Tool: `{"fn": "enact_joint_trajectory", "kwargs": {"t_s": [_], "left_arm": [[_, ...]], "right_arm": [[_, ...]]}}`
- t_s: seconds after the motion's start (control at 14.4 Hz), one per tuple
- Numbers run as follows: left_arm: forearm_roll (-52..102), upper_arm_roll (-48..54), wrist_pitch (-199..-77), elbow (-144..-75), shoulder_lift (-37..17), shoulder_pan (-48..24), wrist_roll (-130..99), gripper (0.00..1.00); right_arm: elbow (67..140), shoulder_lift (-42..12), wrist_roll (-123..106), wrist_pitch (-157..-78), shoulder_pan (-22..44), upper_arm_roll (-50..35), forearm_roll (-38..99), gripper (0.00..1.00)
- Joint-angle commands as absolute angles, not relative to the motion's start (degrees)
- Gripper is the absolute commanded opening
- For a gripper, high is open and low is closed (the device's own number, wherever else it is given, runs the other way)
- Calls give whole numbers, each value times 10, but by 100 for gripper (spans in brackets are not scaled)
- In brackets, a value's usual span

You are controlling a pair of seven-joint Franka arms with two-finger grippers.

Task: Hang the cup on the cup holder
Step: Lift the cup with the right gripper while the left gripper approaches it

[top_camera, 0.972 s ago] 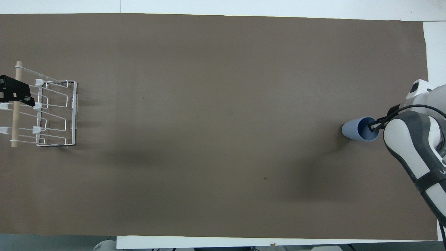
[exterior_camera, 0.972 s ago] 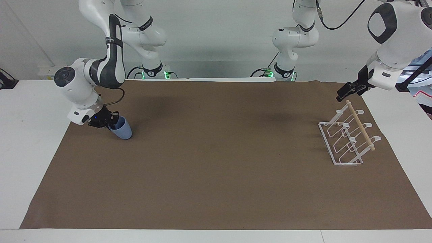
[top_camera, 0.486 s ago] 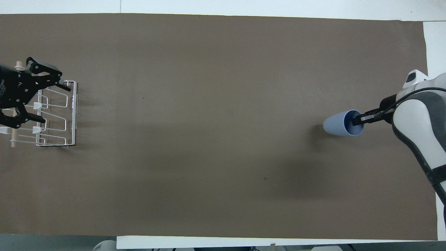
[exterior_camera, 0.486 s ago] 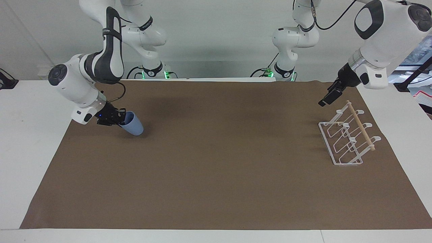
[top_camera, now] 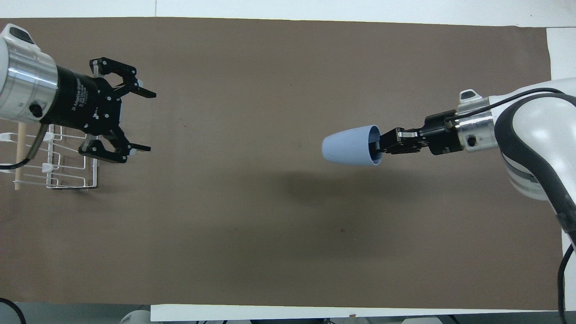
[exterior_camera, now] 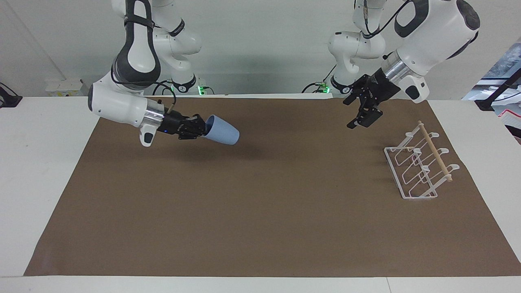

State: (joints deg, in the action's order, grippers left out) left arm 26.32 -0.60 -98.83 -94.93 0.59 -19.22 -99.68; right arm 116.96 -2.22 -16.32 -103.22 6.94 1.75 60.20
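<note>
The light-blue cup (exterior_camera: 222,130) is held in the air on its side, its base toward the left arm's end of the table. It also shows in the overhead view (top_camera: 348,146). My right gripper (exterior_camera: 204,127) is shut on its rim, one finger inside the mouth (top_camera: 377,146). The white wire cup holder (exterior_camera: 419,169) with its wooden dowel stands on the mat at the left arm's end; the left arm partly covers it in the overhead view (top_camera: 72,173). My left gripper (exterior_camera: 361,121) is open and empty in the air over the mat beside the cup holder (top_camera: 146,120).
A brown mat (exterior_camera: 260,211) covers most of the white table (exterior_camera: 36,162). Bare white table lies past each end of the mat. The cup's shadow (top_camera: 324,186) falls on the middle of the mat.
My right gripper has lifted the cup off the mat and carried it toward the middle, tipping it level. My left gripper has moved from over the cup holder toward the middle.
</note>
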Motion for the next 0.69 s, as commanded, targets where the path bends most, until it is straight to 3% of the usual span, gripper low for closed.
{"fn": "enact_joint_trajectory", "kwargs": {"t_s": [0.0, 0.42, 0.62], "left_arm": [[288, -14, -1018, -970, 13, -230, -1078, 100], [287, -14, -1070, -1018, 14, -310, -1077, 100], [287, -13, -1086, -1043, 12, -323, -1071, 100]], "right_arm": [[1173, -3, -82, -1095, 143, 18, 653, 1], [1174, 1, 47, -1289, 312, 18, 726, 1], [1175, -2, 65, -1333, 342, 18, 726, 0]]}}
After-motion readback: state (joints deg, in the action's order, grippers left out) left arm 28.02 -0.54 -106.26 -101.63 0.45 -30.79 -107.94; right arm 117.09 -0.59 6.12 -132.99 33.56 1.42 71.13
